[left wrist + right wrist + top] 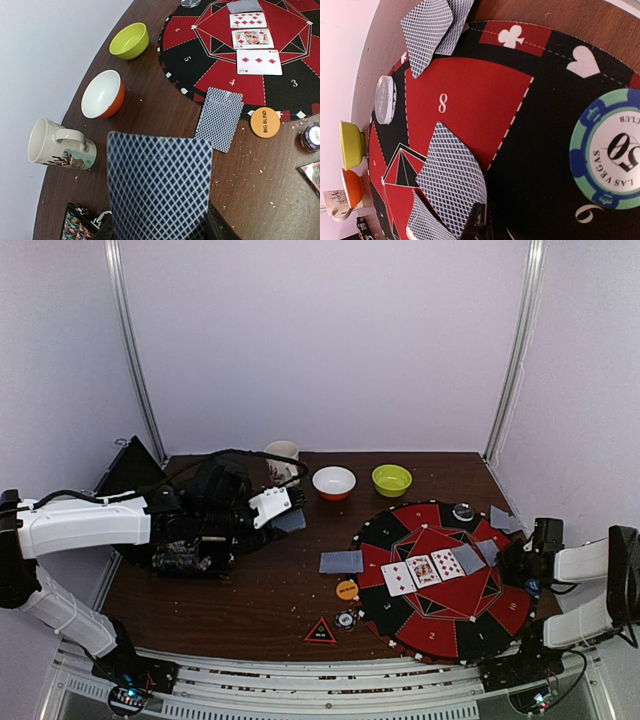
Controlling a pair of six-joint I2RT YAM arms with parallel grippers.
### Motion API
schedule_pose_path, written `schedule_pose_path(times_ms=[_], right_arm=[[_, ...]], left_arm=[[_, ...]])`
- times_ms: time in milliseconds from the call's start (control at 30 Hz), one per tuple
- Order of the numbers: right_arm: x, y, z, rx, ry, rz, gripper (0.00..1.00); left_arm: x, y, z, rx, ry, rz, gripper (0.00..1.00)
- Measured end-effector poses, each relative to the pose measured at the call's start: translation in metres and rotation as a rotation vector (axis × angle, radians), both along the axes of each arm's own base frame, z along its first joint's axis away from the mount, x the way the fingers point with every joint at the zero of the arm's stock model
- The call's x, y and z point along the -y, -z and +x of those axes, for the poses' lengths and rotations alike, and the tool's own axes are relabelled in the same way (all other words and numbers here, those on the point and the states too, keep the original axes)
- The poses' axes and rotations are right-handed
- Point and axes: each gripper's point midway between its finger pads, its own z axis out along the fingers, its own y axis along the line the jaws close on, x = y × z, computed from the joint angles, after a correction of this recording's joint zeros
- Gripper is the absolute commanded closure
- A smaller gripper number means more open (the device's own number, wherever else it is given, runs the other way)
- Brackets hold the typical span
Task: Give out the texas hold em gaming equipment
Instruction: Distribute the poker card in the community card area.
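The left jaws pinch a blue-backed playing card [160,185] by its near end. In the left wrist view its lattice back fills the lower frame, but from above it is only a small dark sliver just past the jaws. Ahead of those jaws and to the right, a second face-down card [220,118] lies on the tabletop [150,105] at the rim of the round mat [220,80]. An orange disc [265,122] lies just beside it, and its "BIG BLIND" lettering is readable only up close. To the left of the jaws in the left wrist view stand a mug [57,145], a white bowl [103,93] and a green bowl [130,41].

The right jaws are pressed together low over the mat. Their own view shows a face-down card [452,180] just beside the dark tip and a green-and-blue chip [612,150] further right. Only the top view shows the whole triangular marker [320,631], on the near tabletop between the two arms.
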Motion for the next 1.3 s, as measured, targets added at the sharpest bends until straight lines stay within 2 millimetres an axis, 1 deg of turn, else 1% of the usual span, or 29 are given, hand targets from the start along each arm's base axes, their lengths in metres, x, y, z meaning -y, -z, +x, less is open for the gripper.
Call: schedule_pose_path(times_ms=[400,567,667,767,833,867,933,1000,1133,1233,1300], right_arm=[[-0.003,-0.003,-0.005,-0.008,-0.003,0.014,0.84],[-0.004,-0.004,-0.007,-0.015,-0.008,0.014,0.75],[-0.003,-0.006,-0.009,-0.028,-0.003,0.013,0.65],[-0.001,-0.011,-0.013,-0.038,0.016,0.005,0.51],[0.003,-0.016,-0.015,-0.042,0.036,-0.010,0.43],[0.006,-0.021,-0.015,-0.041,0.042,-0.027,0.41],[0.014,-0.035,-0.012,-0.028,0.060,-0.071,0.39],[0.022,-0.055,-0.004,0.003,0.065,-0.123,0.38],[0.034,-0.104,0.020,0.074,0.032,-0.230,0.37],[0.037,-0.136,0.037,0.120,-0.012,-0.294,0.37],[0.036,-0.156,0.047,0.155,-0.050,-0.337,0.36]], left_arm=[[0.000,0.000,0.000,0.000,0.000,0.000,0.56],[0.000,0.000,0.000,0.000,0.000,0.000,0.56],[0.000,0.000,0.000,0.000,0.000,0.000,0.56],[0.000,0.000,0.000,0.000,0.000,0.000,0.56],[0.000,0.000,0.000,0.000,0.000,0.000,0.56],[0.000,0.000,0.000,0.000,0.000,0.000,0.56],[0.000,0.000,0.000,0.000,0.000,0.000,0.56],[0.000,0.000,0.000,0.000,0.000,0.000,0.56],[0.000,0.000,0.000,0.000,0.000,0.000,0.56],[0.000,0.000,0.000,0.001,-0.001,-0.001,0.56],[-0.001,0.004,0.001,0.000,-0.004,0.004,0.56]])
